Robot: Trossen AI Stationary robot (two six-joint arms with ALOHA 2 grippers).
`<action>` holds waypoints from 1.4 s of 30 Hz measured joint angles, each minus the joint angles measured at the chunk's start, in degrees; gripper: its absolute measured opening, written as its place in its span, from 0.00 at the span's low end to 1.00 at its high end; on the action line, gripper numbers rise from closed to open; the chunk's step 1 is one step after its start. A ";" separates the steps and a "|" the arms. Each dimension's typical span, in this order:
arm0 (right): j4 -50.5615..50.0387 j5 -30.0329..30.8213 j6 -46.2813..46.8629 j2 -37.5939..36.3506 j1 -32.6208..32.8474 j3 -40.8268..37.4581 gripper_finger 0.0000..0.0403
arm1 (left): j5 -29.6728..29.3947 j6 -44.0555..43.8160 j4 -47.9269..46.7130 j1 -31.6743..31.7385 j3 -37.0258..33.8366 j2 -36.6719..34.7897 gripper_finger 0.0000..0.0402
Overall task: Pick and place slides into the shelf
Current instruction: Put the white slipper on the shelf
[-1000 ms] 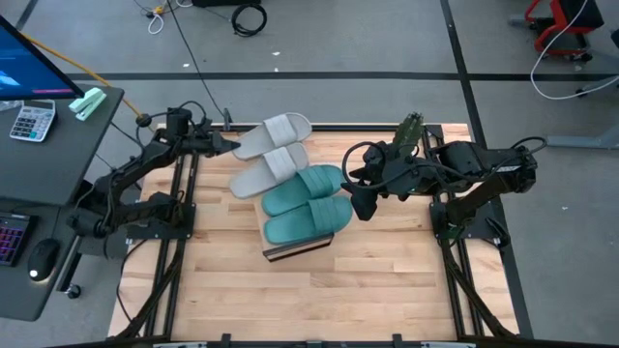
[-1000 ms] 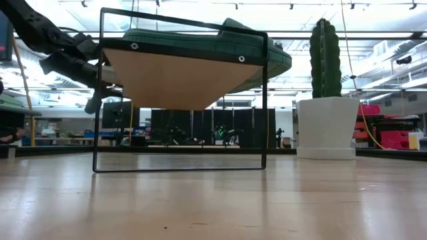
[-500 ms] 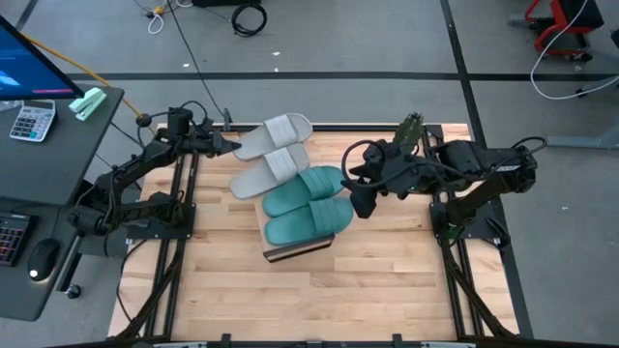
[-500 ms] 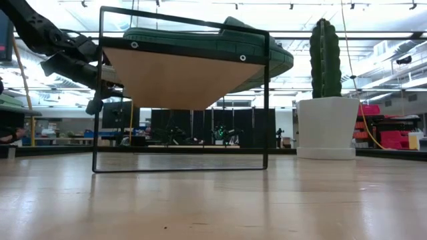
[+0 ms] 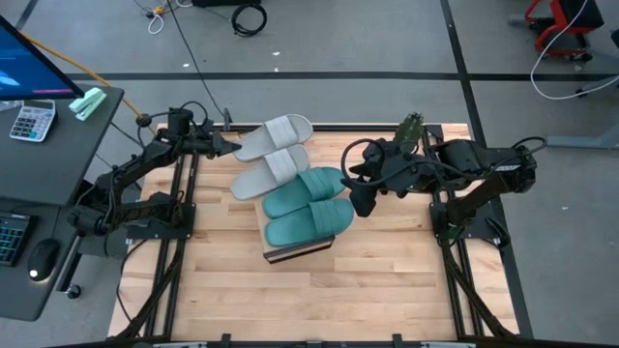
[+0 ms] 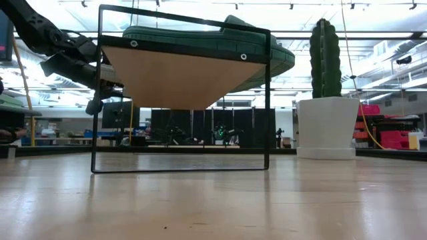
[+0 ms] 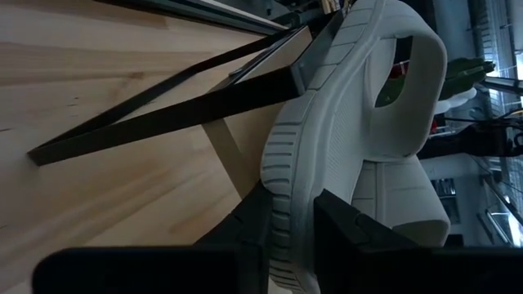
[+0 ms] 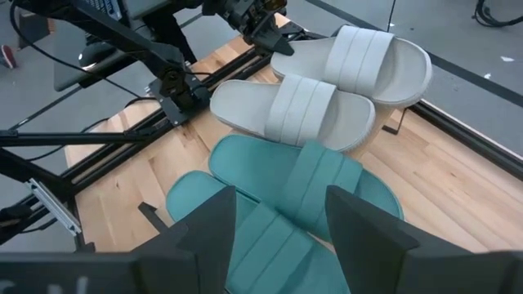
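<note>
Four slides lie side by side on the shelf, a light wood board on a dark frame. Two are teal and sit at the near end. One grey slide follows them, and a second grey slide sits at the far end. My left gripper is shut on the far grey slide's left end. My right gripper hangs open above the right of the teal slides and touches nothing. My left gripper pinches the far grey slide by the ribbed sole rim at its left end. One finger sits on the underside and the other on the footbed. The fingers come nearly level from the table's left. The slide lies on the shelf's far end.
A potted cactus stands at the table's far right, close behind my right arm. A desk with a keyboard, mouse and calculator stands left of the table. Bare wooden tabletop spreads toward the near edge.
</note>
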 joint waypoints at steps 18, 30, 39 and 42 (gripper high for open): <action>-0.44 2.08 -0.22 0.00 -2.74 0.00 0.62 | 5.63 -4.44 4.45 -0.22 -0.15 -3.10 0.38; -0.37 1.89 -1.22 0.00 -3.87 0.00 0.64 | 5.57 -5.90 3.85 -0.22 -0.04 -3.69 0.44; -0.35 1.73 -1.03 0.00 -3.85 0.00 0.64 | 4.58 -3.20 0.50 -1.16 -0.04 -3.74 0.47; -0.37 1.44 -0.22 0.00 -3.85 0.00 0.64 | 2.79 -2.83 0.52 -1.05 -0.04 -3.76 0.51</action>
